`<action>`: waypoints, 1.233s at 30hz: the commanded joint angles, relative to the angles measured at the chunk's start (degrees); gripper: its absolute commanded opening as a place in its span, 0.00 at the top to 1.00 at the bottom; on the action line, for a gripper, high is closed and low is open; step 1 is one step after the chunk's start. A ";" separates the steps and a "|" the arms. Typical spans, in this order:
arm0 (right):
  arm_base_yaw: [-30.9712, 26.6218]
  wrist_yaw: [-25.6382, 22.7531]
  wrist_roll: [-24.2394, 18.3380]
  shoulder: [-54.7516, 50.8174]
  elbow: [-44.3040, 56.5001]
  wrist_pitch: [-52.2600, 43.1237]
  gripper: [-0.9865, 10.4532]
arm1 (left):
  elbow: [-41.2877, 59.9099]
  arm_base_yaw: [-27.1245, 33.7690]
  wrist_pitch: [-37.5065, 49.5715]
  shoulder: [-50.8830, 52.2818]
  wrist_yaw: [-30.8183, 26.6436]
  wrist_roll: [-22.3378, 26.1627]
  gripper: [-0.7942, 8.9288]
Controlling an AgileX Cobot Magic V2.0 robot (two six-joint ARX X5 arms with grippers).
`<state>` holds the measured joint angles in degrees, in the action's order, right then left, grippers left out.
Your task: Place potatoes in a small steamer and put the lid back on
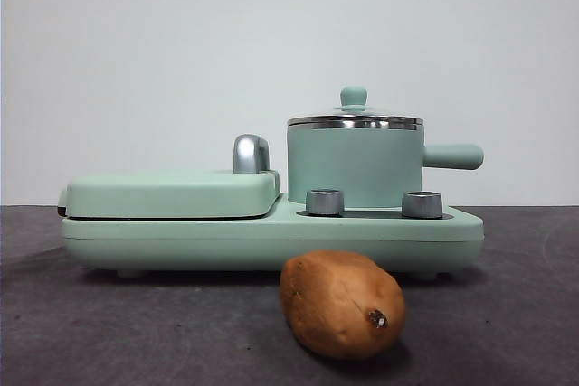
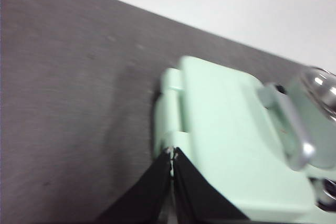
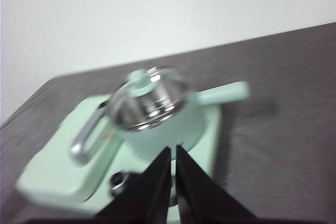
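Note:
The brown-orange potato [image 1: 341, 304] lies on the dark table in front of the mint-green cooker. The small steamer [image 1: 355, 164] stands on the cooker's right side, its stubby handle [image 1: 452, 156] pointing right. The glass lid [image 1: 355, 118] with its mint knob [image 1: 354, 97] sits on it. In the right wrist view the steamer [image 3: 165, 129] and lid [image 3: 152, 98] show beyond my right gripper [image 3: 173, 153], which is shut and empty above them. My left gripper [image 2: 172, 156] is shut and empty above the griddle's end. Neither gripper shows in the front view.
The flat griddle cover [image 1: 172, 194] with a chrome handle [image 1: 251, 154] fills the cooker's left side; it also shows in the left wrist view [image 2: 231, 140]. Two steel knobs [image 1: 325, 202] [image 1: 422, 204] stand on the base [image 1: 271, 237]. A white wall lies behind.

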<state>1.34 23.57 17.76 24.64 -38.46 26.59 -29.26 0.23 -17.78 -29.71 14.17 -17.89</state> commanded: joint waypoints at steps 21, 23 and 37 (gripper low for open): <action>0.09 19.93 -9.86 16.85 -7.41 2.62 0.58 | -30.95 -10.97 -0.22 -32.52 19.47 11.50 0.68; 0.09 19.93 -9.44 16.85 -7.41 2.64 0.53 | -34.27 -12.28 -1.70 -35.34 19.47 11.47 0.55; 0.09 19.91 -7.21 16.85 -7.41 2.40 0.52 | -58.86 -23.71 -6.78 -59.34 17.44 14.80 0.44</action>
<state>1.34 43.35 9.67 41.19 -44.82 29.54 -85.69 -22.72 -24.29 -86.63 32.18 -5.02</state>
